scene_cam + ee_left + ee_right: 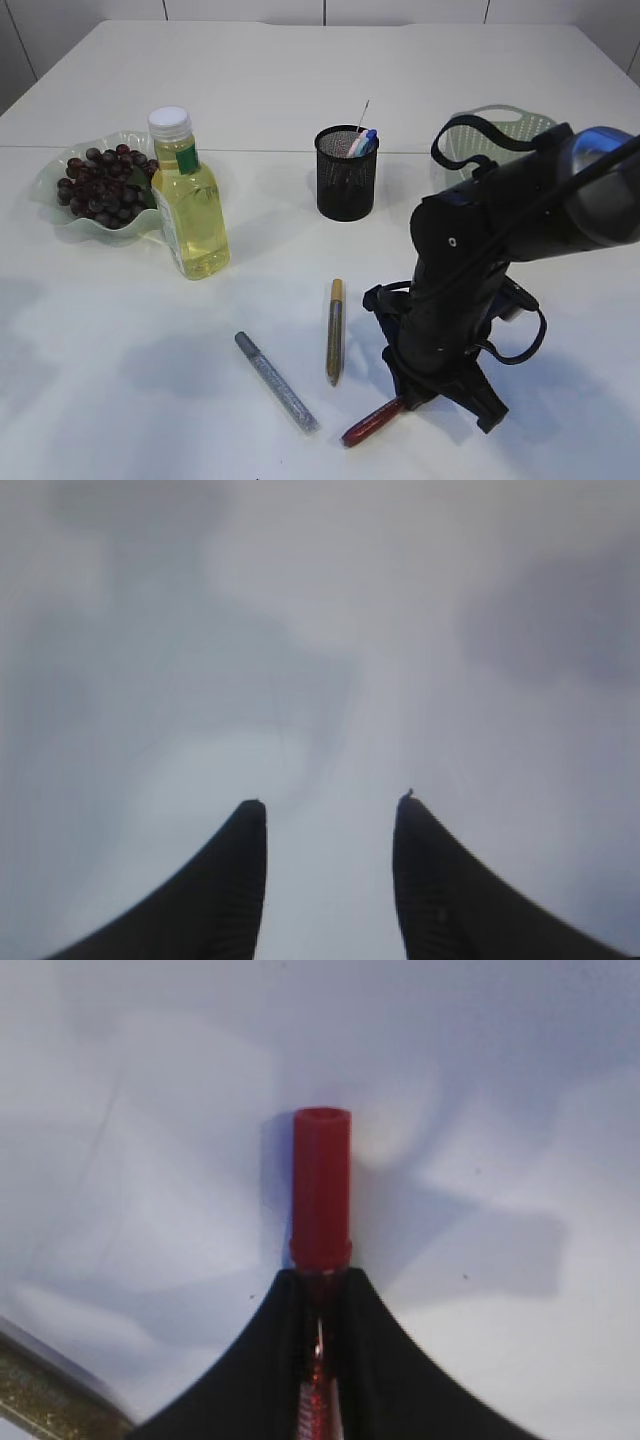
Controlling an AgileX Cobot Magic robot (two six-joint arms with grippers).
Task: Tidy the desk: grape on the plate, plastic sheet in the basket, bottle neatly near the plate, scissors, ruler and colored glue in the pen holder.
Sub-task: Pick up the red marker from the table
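- While 3 glue pens lie near on the desk (120,400), step in hand: colored glue into the pen holder (346,176).
- Right gripper (320,1310): jaws pinched on the red pen (321,1190), near right.
- Left gripper (330,815): half open, holding nothing.
- Gold pen (335,330), silver pen (276,381): waiting, centre.
- Next, likely: lift clear, carry far-centre, release upright.

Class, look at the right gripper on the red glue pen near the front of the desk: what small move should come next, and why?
Probably a short straight lift. The right gripper has its jaws closed on the red glue pen, which seems to lie on the table. Raising it first would clear the gold pen before carrying it to the pen holder.
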